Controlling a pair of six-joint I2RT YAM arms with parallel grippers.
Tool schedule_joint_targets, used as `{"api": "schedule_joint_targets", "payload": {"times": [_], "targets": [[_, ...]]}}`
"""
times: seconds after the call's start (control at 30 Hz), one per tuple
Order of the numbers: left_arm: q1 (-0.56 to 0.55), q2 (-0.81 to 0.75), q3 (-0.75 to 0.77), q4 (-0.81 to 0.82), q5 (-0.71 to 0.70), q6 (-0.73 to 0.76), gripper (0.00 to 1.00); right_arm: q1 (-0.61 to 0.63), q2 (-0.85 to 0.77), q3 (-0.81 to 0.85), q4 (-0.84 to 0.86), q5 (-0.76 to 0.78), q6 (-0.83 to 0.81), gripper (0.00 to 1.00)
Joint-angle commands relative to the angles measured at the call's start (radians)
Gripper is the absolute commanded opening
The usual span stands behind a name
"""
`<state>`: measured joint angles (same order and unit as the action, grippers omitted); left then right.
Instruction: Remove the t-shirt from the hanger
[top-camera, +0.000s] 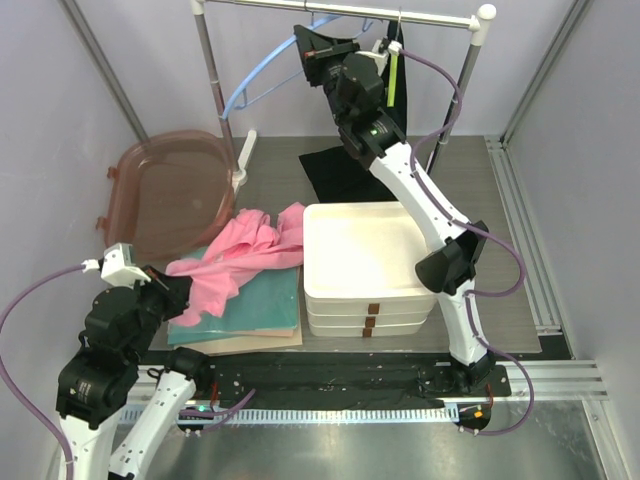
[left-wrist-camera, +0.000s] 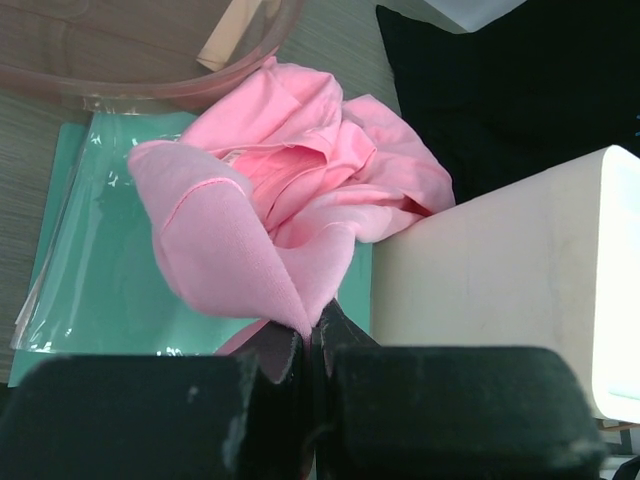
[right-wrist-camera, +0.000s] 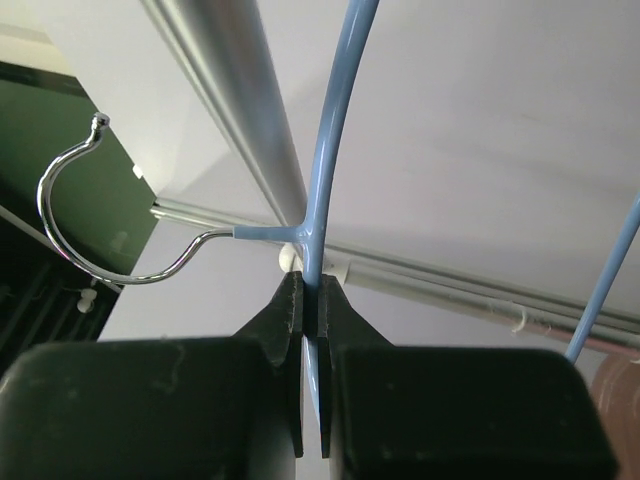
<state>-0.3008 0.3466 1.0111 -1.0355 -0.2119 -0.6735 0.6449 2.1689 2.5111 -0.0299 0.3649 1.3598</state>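
T-shirt (top-camera: 240, 255): off hanger (right-wrist-camera: 338, 120), heaped on teal mat (top-camera: 255, 300), touching white bin (top-camera: 365, 250). Soft, light, limp; likely bunches under pull, so take by folded edge. Left gripper (left-wrist-camera: 310, 335): closed on pink fold. Right gripper (right-wrist-camera: 312, 300): clamped on bare hanger neck, beside rail (right-wrist-camera: 225, 90).

3 stacked white trays (top-camera: 365, 262) sit beside a teal mat (top-camera: 262, 297).

One t-shirt (top-camera: 240, 255), two hangers (top-camera: 262, 75) — three stacked white trays (top-camera: 368, 297).
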Motion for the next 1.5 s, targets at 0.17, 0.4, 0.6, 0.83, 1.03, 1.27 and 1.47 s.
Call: {"api": "schedule_joint_targets", "payload": {"times": [0.17,0.4,0.6,0.83,1.03,1.27,1.47], "targets": [[0.000,0.025,0.026,0.080,0.023,0.003,0.00,-0.024,-0.017,-0.011,0.041,0.155,0.120,0.01],[0.000,0.031,0.027,0.089,0.035,0.002,0.00,-0.039,-0.026,-0.020,-0.050,0.193,0.174,0.01],[0.002,0.060,0.049,0.124,0.066,0.015,0.00,-0.044,-0.038,-0.046,-0.090,0.171,0.205,0.04],[0.000,0.239,0.288,0.140,0.117,0.066,0.00,-0.040,-0.125,-0.139,-0.091,0.094,0.136,0.32],[0.000,0.457,0.533,0.134,0.117,0.114,0.00,-0.031,-0.236,-0.276,-0.123,-0.024,0.006,0.61],[0.000,0.646,0.752,0.170,0.114,0.155,0.00,-0.027,-0.343,-0.342,-0.220,-0.144,-0.207,0.90],[0.000,0.730,0.860,0.265,0.057,0.201,0.00,-0.024,-0.449,-0.423,-0.321,-0.159,-0.430,1.00]]}}
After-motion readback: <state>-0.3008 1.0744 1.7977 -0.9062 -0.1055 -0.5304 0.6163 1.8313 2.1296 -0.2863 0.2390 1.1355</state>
